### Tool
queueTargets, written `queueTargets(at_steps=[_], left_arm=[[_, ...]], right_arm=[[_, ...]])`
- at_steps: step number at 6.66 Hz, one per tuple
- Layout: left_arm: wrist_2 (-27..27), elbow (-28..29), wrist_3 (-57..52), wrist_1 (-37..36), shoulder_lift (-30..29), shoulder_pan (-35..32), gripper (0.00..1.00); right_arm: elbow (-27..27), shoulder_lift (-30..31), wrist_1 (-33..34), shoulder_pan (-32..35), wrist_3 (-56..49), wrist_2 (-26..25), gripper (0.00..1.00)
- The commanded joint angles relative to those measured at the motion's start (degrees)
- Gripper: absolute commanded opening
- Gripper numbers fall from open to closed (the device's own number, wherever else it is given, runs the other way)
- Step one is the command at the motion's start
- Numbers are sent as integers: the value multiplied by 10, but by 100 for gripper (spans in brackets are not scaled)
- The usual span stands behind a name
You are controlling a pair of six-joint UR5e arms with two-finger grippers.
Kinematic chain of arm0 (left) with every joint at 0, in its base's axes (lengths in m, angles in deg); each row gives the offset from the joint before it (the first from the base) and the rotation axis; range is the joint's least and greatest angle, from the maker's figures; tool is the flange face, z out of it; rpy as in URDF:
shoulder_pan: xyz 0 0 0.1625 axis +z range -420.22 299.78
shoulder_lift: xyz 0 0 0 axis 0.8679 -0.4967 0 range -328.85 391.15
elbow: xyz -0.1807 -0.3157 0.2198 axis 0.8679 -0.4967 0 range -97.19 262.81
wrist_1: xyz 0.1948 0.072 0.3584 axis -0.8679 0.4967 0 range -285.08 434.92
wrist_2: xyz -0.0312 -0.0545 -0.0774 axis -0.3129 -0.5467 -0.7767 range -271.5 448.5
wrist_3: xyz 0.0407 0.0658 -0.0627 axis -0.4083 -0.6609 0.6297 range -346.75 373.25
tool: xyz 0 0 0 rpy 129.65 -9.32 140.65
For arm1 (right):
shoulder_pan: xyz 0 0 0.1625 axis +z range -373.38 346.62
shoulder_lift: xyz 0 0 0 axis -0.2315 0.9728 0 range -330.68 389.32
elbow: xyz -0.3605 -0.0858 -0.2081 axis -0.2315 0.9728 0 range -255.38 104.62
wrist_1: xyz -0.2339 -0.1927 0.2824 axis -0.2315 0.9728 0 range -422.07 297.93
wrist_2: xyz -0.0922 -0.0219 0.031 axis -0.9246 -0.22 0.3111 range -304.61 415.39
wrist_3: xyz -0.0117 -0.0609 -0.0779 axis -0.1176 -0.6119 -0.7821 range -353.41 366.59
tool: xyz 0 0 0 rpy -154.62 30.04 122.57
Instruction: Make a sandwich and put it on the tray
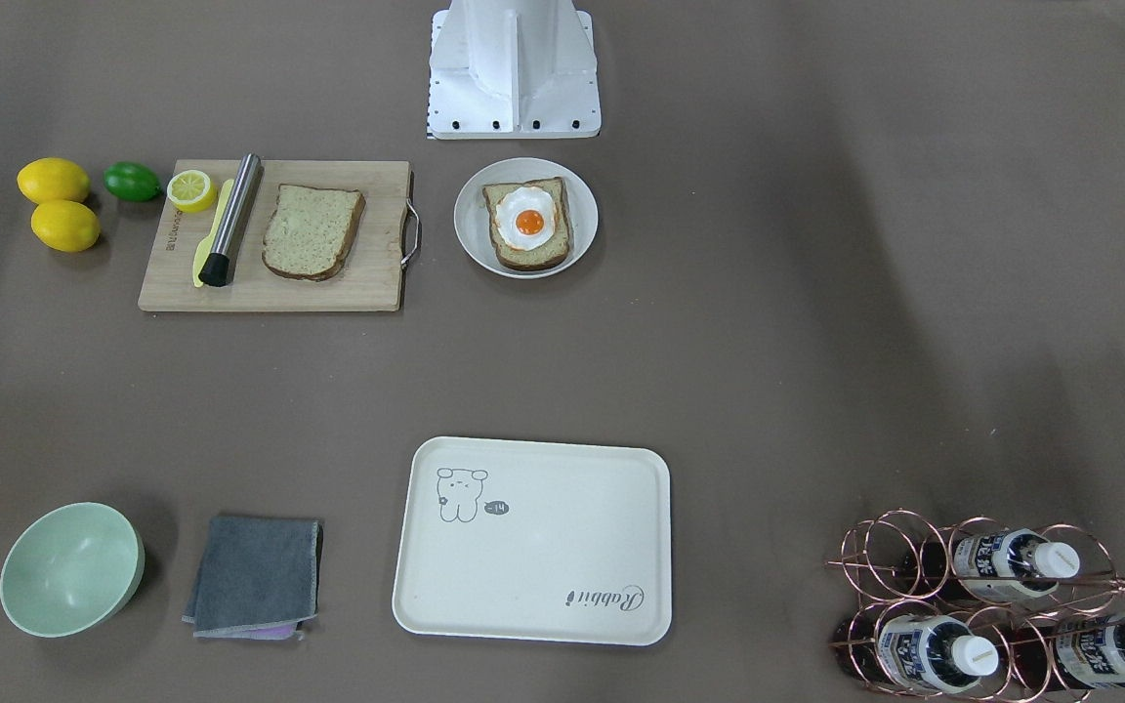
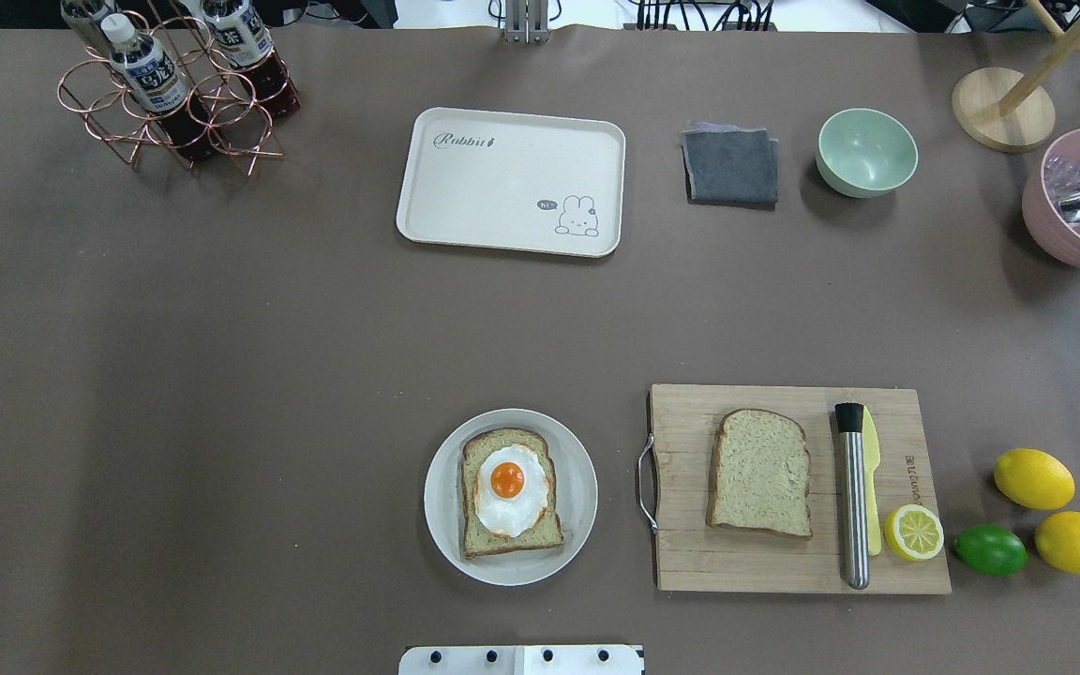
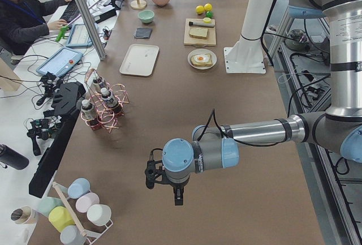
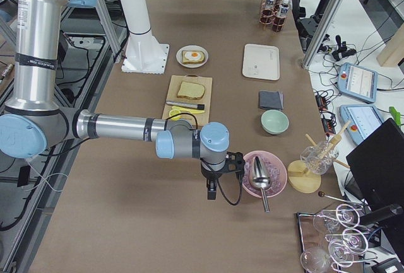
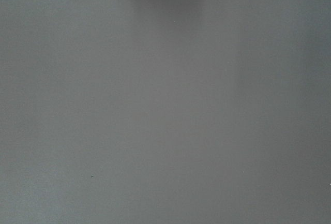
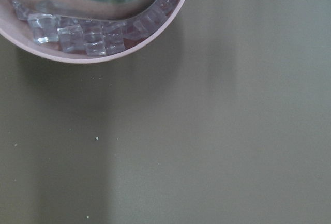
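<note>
Assembly unstarted — first step pending.
We judge the loose slice (image 2: 760, 473) goes onto the egg slice (image 2: 509, 492) next; left claw (image 3: 178, 196), right claw (image 4: 211, 192) distant — opening cannot be told.

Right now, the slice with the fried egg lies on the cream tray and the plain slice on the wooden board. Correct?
Not quite: the egg slice lies on the round white plate, as the overhead view shows. The plain slice is on the wooden board.
</note>
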Motion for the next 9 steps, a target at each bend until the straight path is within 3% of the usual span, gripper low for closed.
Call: queueTargets(at_steps=[1,2,4,6,7,9], left_arm=[[-1,-5,0,1,-5,-1,99],[-1,-22,2,14,-5,-2,99],[-7,-29,0,147,-2,-34,99],[-8,-31,0,152,0,-34,99],[-9,-37,0,158,-12,-33,99],[-7,-41,0,218,-29,-16,99]], right_arm=[[-1,1,-1,0,0,23,100],[-5,-5,-1,0,3,59,100],[-5,-5,-9,0,-2,83,100],[49,16,-157,1,1,114,100],[65,15,-196,1,1,166,100],[39,8,-218,14,0,162,100]])
